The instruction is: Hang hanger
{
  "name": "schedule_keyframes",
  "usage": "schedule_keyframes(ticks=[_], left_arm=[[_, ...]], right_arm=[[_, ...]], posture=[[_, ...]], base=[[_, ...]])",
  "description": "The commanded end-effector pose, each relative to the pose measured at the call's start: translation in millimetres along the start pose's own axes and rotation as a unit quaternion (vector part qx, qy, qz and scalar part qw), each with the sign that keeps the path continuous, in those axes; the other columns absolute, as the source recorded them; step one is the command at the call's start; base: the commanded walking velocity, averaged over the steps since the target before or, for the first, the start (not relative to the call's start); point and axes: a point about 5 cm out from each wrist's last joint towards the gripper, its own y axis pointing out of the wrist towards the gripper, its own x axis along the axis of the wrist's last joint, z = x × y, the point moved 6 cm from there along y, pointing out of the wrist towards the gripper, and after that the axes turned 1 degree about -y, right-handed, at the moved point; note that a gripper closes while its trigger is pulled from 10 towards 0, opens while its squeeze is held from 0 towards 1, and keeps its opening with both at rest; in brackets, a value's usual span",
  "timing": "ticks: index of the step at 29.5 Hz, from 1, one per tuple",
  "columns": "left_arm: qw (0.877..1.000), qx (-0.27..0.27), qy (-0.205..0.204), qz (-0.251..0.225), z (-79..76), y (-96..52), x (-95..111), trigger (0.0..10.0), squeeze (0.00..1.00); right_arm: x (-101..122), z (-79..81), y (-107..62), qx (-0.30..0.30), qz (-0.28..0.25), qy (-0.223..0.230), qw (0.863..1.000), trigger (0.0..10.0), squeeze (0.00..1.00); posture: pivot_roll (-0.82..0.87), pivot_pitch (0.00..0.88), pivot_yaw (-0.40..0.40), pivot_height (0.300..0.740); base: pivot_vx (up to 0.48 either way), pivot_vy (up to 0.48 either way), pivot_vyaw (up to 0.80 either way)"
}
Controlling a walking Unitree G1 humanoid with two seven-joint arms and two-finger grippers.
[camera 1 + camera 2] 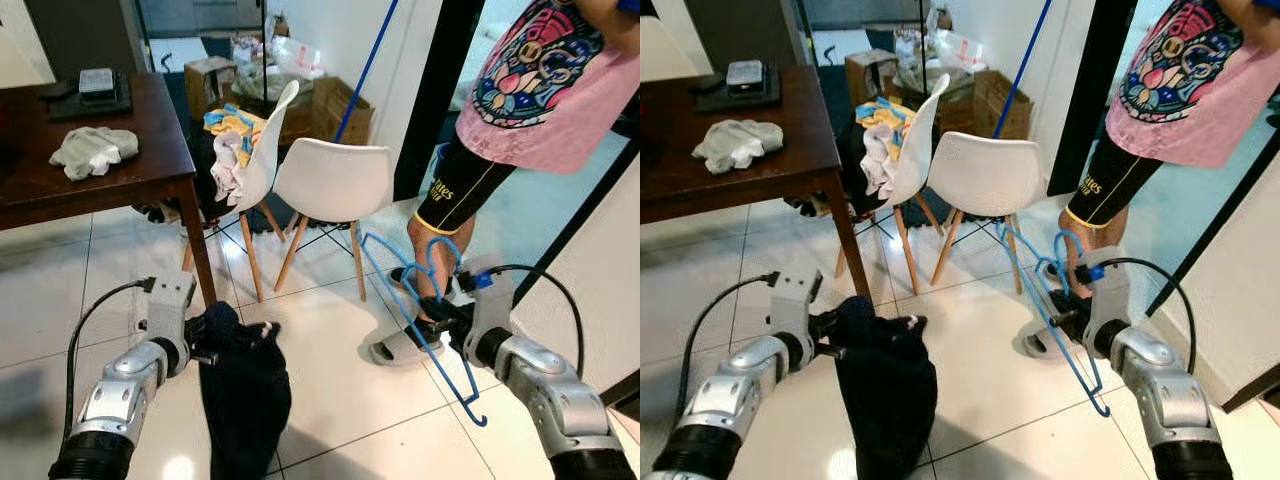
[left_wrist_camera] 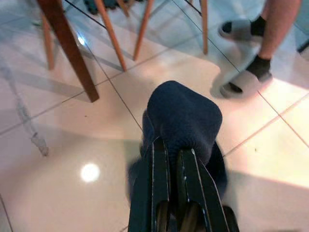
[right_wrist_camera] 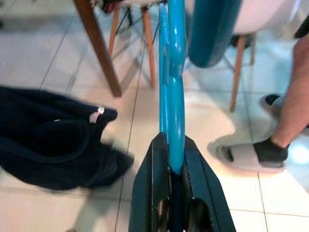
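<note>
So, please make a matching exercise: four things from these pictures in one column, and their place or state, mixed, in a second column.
1. blue hanger
2. dark garment
3. grey cloth
4. white chair

a. lies on the brown table
b. stands empty on the tiled floor
c. held in the left gripper
d. clamped in the right gripper

Pairs: 1-d, 2-c, 3-a, 4-b

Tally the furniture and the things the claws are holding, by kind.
White chairs: 3, one bare, one draped with clothes, one behind the table
Wooden table: 1
Blue hanger: 1, in the right claw
Dark garment: 1, in the left claw
Total: 6
</note>
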Motion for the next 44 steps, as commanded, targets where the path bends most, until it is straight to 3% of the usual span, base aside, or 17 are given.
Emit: schedule_keyframes(ticks=[1,3,6,8,10,14,18,19,20,22,26,27,31,33,35,39,44], left_arm=[[1.000,-0.012,0.024,0.005,-0.9,-2.2,-7.6,10.0,0.00],[0.999,-0.030,0.042,0.017,-6.6,-2.5,-18.6,10.0,0.00],[0.993,-0.063,0.083,0.059,-19.2,-7.0,-52.5,10.0,0.00],[0.993,-0.063,0.083,0.059,-19.2,-7.0,-52.5,10.0,0.00],[0.990,-0.064,0.088,0.085,-20.9,-10.7,-74.3,10.0,0.00],[0.990,-0.064,0.089,0.093,-21.3,-12.2,-81.0,10.0,0.00],[0.988,-0.056,0.082,0.115,-19.7,-17.1,-100.4,10.0,0.00],[0.988,-0.049,0.074,0.125,-18.8,-19.4,-108.4,10.0,0.00],[0.987,-0.021,0.060,0.144,-14.7,-22.7,-121.0,10.0,0.00],[0.989,0.000,0.042,0.143,-9.9,-22.3,-121.6,10.0,0.00],[0.990,0.020,0.028,0.139,-4.0,-21.8,-119.9,10.0,0.00],[0.991,0.034,0.005,0.129,-0.1,-21.3,-116.9,10.0,0.00],[0.992,0.048,-0.029,0.112,3.1,-20.9,-113.0,10.0,0.00],[0.992,0.053,-0.060,0.099,1.7,-19.6,-111.0,10.0,0.00],[0.992,0.053,-0.060,0.099,1.7,-19.6,-111.0,10.0,0.00],[0.994,0.025,-0.068,0.082,-15.3,-13.5,-106.3,10.0,0.00],[0.993,0.024,-0.089,0.079,-14.5,-12.9,-105.7,10.0,0.00]], right_arm=[[-16.0,-2.4,-2.7,-0.002,0.030,-0.006,1.000,10.0,0.00],[-28.0,-5.4,-4.7,-0.005,0.052,-0.019,0.998,10.0,0.00],[-61.5,-13.2,-13.2,-0.014,0.106,-0.038,0.994,10.0,0.00],[-61.5,-13.2,-13.2,-0.014,0.106,-0.038,0.994,10.0,0.00],[-80.1,-10.7,-17.6,-0.012,0.129,-0.033,0.991,10.0,0.00],[-86.0,-9.0,-18.9,-0.011,0.136,-0.031,0.990,10.0,0.00],[-106.5,-0.2,-19.7,-0.008,0.150,-0.009,0.989,10.0,0.00],[-118.8,2.8,-20.3,-0.012,0.160,0.004,0.987,10.0,0.00],[-145.0,6.3,-22.2,-0.038,0.173,0.043,0.983,10.0,0.00],[-153.5,7.1,-23.1,-0.052,0.169,0.075,0.981,10.0,0.00],[-159.1,6.9,-24.0,-0.068,0.161,0.097,0.980,10.0,0.00],[-163.8,7.1,-25.0,-0.082,0.153,0.121,0.977,10.0,0.00],[-170.8,8.8,-26.7,-0.100,0.146,0.146,0.973,10.0,0.00],[-174.8,6.2,-28.4,-0.124,0.136,0.179,0.966,10.0,0.00],[-174.8,6.2,-28.4,-0.124,0.136,0.179,0.966,10.0,0.00],[-177.9,-3.4,-31.3,-0.158,0.127,0.193,0.960,10.0,0.00],[-179.7,-8.1,-32.4,-0.176,0.113,0.215,0.954,10.0,0.00]], posture=[[0.06,0.086,-0.047,0.740],[0.06,0.083,-0.047,0.740],[0.05,0.081,-0.046,0.740],[0.05,0.081,-0.046,0.740],[0.04,0.081,-0.043,0.740],[0.04,0.083,-0.041,0.740],[0.03,0.090,-0.038,0.740],[0.04,0.093,-0.041,0.740],[0.04,0.093,-0.043,0.740],[0.05,0.095,-0.044,0.740],[0.05,0.096,-0.046,0.740],[0.05,0.097,-0.042,0.740],[0.05,0.098,-0.042,0.740],[0.05,0.100,-0.042,0.740],[0.05,0.100,-0.042,0.740],[0.05,0.100,-0.044,0.740],[0.04,0.098,-0.040,0.740]], base=[[0.000,0.000,-0.80],[0.000,0.000,-0.80],[0.000,0.000,0.00],[0.000,0.000,0.00],[0.000,0.000,0.00],[0.000,0.000,0.00],[0.000,0.000,0.00],[0.000,0.000,-0.80],[0.000,0.000,-0.80],[0.000,0.000,-0.80],[0.000,0.000,-0.40],[0.000,0.000,0.00],[0.000,0.000,0.00],[0.000,0.000,-0.61],[0.000,0.000,-0.80],[0.000,0.000,-0.80],[0.000,0.000,-0.80]])
